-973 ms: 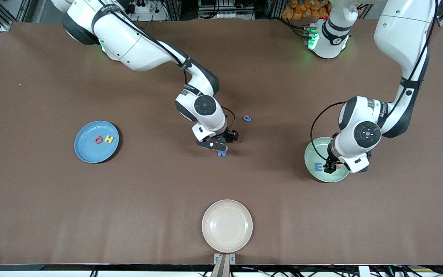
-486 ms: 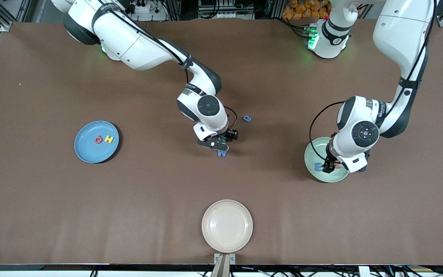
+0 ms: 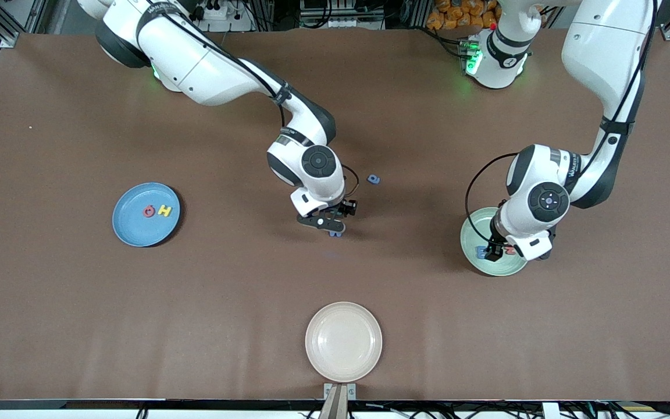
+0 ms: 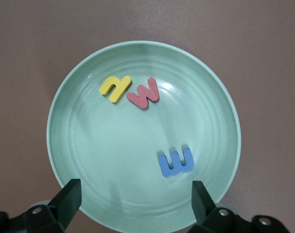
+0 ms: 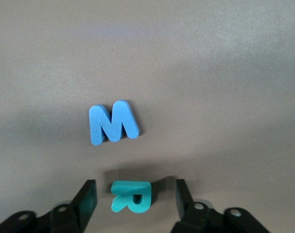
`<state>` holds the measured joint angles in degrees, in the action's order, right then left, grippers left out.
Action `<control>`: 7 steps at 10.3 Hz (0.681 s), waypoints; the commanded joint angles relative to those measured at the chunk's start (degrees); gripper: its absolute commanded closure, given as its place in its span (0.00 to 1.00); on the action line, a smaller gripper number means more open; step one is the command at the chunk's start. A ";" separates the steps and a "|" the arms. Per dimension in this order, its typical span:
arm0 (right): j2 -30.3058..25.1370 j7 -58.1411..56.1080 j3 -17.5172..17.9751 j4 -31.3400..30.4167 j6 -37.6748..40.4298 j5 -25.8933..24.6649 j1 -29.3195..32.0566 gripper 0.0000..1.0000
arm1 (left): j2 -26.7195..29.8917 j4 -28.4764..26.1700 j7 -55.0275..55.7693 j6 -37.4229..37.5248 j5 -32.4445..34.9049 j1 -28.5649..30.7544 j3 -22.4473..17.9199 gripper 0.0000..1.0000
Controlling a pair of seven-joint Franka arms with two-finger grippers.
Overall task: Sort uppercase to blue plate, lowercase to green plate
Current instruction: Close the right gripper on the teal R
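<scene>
Brown tabletop, front view: the right gripper hangs low over the middle of the table, a blue W showing just at its tip. A small blue rounded letter lies near it, farther from the camera. The blue plate, toward the right arm's end, holds a red Q beside a yellow H. The left gripper hovers over the green plate. A beige plate sits nearest the camera.

Left wrist view: the fingers are spread wide and hold nothing. Below them the plate carries a yellow y touching a red w, with a blue m apart.

Right wrist view: the fingers stand apart on either side of a teal R, gaps visible on both sides. The W lies flat just past the fingertips.
</scene>
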<state>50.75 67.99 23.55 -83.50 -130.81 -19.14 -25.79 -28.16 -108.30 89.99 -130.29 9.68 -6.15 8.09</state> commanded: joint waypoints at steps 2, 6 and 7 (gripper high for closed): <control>1.01 -0.23 0.27 1.58 0.82 -1.42 0.04 0.36 | 0.73 -0.33 0.80 0.65 1.39 -0.17 0.08 0.00; 1.10 -0.58 0.35 1.49 0.74 -0.81 -0.14 0.37 | 0.65 -0.33 0.80 0.65 1.39 -0.17 0.08 0.00; 1.19 -0.50 0.35 1.49 0.74 -0.63 -0.14 0.38 | 0.65 -0.33 0.88 0.65 1.39 -0.17 0.08 0.00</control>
<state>51.00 67.78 23.55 -83.49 -130.81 -19.37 -25.80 -28.16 -108.30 89.99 -130.29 9.68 -6.18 8.09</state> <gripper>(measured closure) 0.379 0.000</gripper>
